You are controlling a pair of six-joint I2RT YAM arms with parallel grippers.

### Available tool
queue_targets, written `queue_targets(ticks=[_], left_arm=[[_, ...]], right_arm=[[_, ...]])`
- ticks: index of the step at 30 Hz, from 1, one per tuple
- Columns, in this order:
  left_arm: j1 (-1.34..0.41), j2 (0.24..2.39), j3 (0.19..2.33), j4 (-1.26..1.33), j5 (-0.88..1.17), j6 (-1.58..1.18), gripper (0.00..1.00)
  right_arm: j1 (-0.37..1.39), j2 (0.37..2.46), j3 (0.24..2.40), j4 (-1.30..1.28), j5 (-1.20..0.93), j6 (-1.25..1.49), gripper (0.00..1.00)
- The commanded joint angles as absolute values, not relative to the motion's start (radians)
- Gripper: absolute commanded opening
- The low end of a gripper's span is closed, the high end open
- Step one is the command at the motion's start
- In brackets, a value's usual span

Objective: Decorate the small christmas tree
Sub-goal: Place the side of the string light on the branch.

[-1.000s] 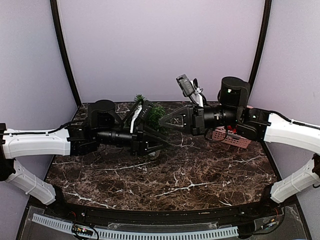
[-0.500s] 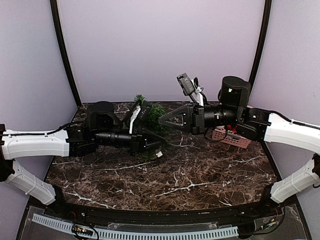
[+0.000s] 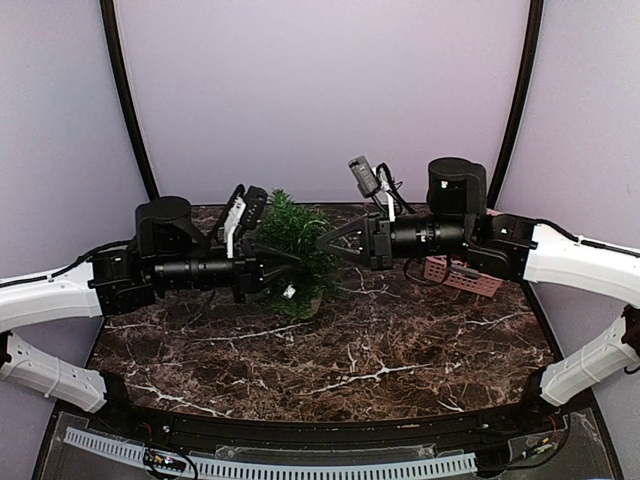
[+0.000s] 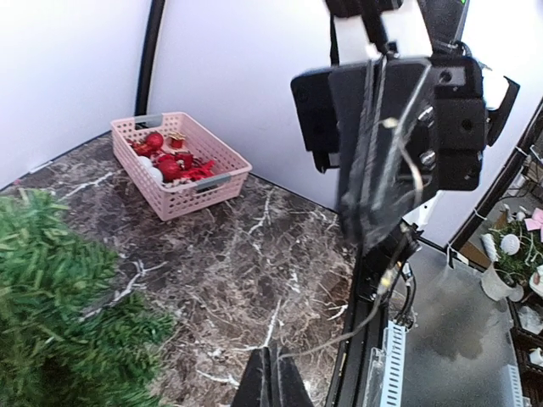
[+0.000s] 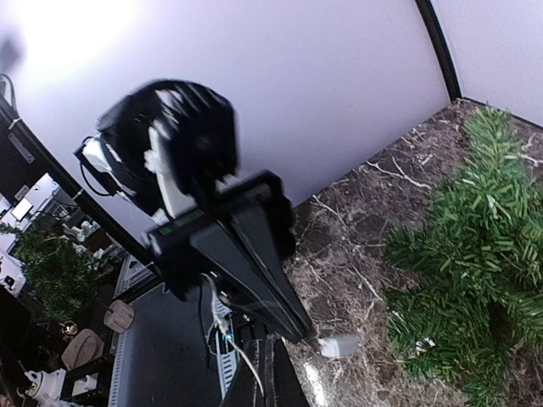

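Note:
The small christmas tree point(image 3: 295, 240) stands upright on the marble table point(image 3: 400, 350), between my two arms. It also shows in the left wrist view point(image 4: 51, 322) and the right wrist view point(image 5: 475, 280). My left gripper point(image 3: 292, 262) is shut at the tree's near left side. My right gripper point(image 3: 322, 247) is shut at its right side, tip to tip with the left. A thin pale wire point(image 4: 334, 340) runs from the left jaws point(image 4: 273, 377) up toward the right gripper. The same wire point(image 5: 243, 357) leaves the right jaws point(image 5: 267, 381). A small white tag point(image 5: 339, 346) hangs at my left gripper's fingertips.
A pink plastic basket point(image 3: 462, 275) of red and white ornaments point(image 4: 170, 161) sits at the back right, behind my right arm. Purple walls close in the table at the back and on both sides. A cable tray point(image 3: 300, 465) runs along the near edge.
The left gripper has shut. The left arm has drawn back to the left, uncovering the tree, which now stands upright. The right gripper has shifted slightly left.

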State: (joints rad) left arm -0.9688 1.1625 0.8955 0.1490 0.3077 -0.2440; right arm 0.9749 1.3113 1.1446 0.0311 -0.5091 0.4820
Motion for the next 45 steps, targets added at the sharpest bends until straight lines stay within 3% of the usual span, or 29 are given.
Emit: queue_targets(ticks=[1, 9, 16, 28, 45], left_arm=[[-0.971, 1.051, 0.878, -0.019, 0.119, -0.194, 0.0], [-0.967, 0.967, 0.831, -0.19, -0.13, -0.2, 0.0], [-0.927, 0.918, 0.758, -0.225, -0.224, -0.258, 0.0], [-0.795, 0.952, 0.677, -0.121, -0.128, -0.261, 0.0], [-0.777, 1.243, 0.78, -0.024, -0.035, -0.182, 0.0]], right_arm=[[1.005, 1.356, 1.173, -0.036, -0.421, 0.46, 0.0], [1.069, 1.484, 1.197, 0.032, -0.327, 0.503, 0.0], [1.099, 1.561, 1.168, 0.115, -0.294, 0.566, 0.0], [1.119, 1.64, 1.117, 0.195, -0.217, 0.638, 0.0], [1.137, 1.605, 1.046, 0.168, -0.071, 0.674, 0.0]])
